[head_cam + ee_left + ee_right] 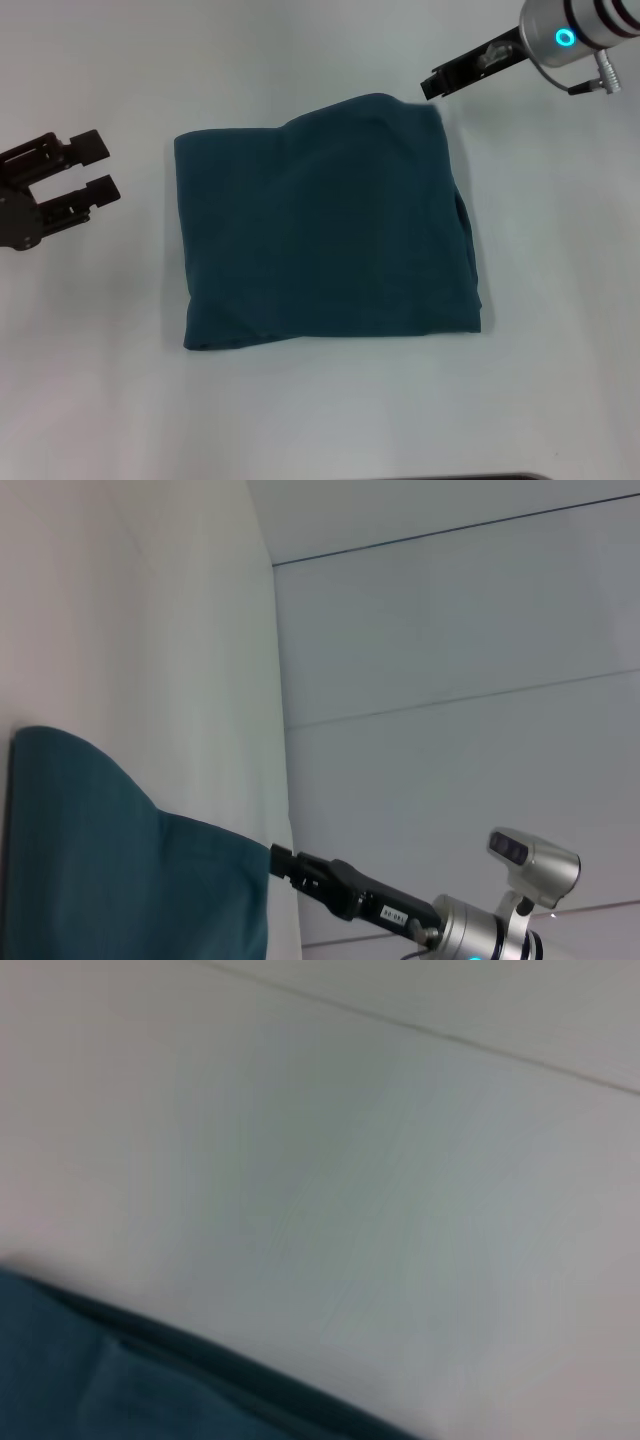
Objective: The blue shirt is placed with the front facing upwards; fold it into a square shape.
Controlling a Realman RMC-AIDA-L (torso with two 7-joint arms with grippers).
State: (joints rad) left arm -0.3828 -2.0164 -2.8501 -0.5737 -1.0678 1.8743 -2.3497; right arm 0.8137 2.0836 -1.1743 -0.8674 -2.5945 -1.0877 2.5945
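Head view first, from the bottom of the frame upward: I see a thin dark strip (470,477) along the lower edge and cannot tell what it is. Above it the white table (320,420) runs bare up to the blue shirt (325,225), which lies flat in the centre of the frame, folded into a rough square. Its lower edge is fairly straight, its right edge shows stacked layers, and its upper right corner rises slightly. I can read no lettering or label on the side facing up; it is plain teal cloth.

At the left edge, about level with the shirt's upper half, I have the left gripper (95,168) resting well apart from the cloth. Its two black fingers are spread with a clear gap between them and nothing in it.

At the upper right of the frame the right gripper (433,84) reaches in from its silver wrist, its tip just beside the shirt's upper right corner. That jaw is closed, but I cannot tell whether it touches the cloth.

My left wrist view shows the same gripper beside the shirt's corner, carrying a small white sticker (393,916) whose print is too small to read.
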